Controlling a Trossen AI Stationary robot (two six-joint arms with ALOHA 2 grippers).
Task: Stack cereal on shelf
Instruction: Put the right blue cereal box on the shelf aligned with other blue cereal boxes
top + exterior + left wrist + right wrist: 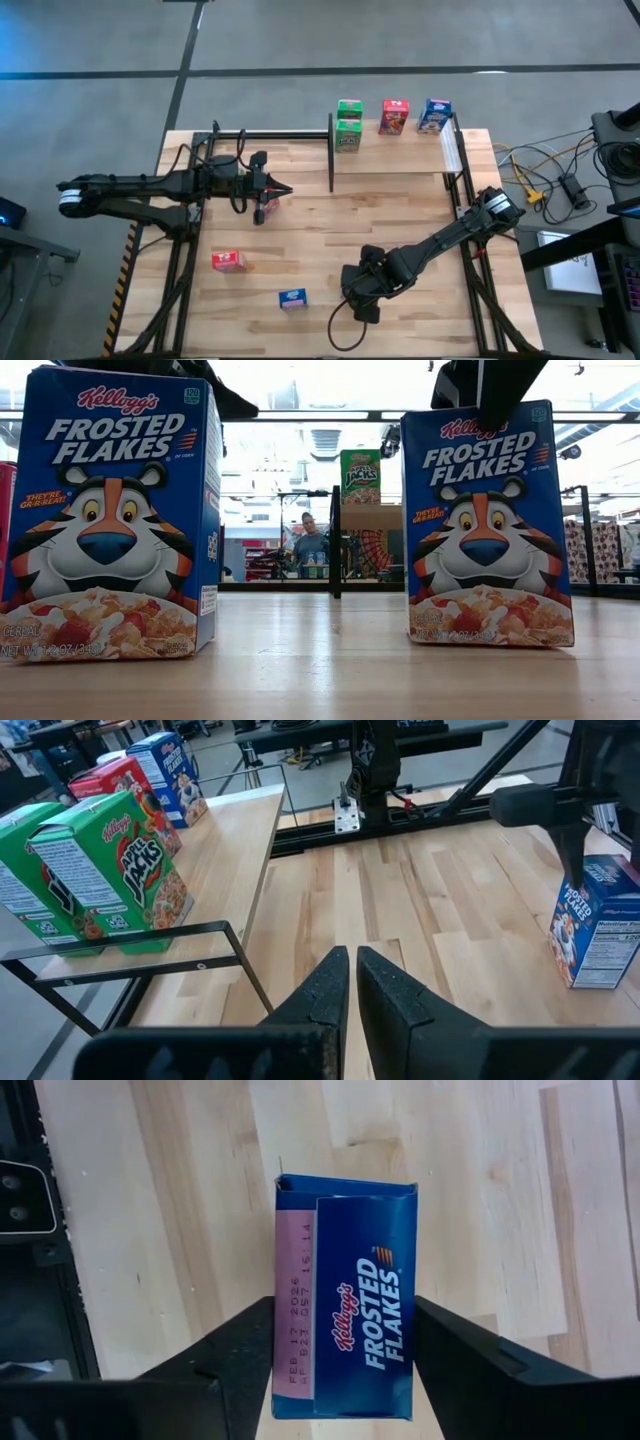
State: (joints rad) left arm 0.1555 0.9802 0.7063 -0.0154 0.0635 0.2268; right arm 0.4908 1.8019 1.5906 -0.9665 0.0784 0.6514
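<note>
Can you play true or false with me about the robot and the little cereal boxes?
1. The right end effector has its fingers on either side of a blue Frosted Flakes box. True.
2. The left end effector is carrying a green box. False: its fingers are shut together with nothing between them.
3. Green Apple Jacks boxes stand on the shelf. True.
4. The shelf holds only green boxes. False: a red box and a blue box stand there too.
5. A red box lies on the table on the left arm's side. True.
</note>
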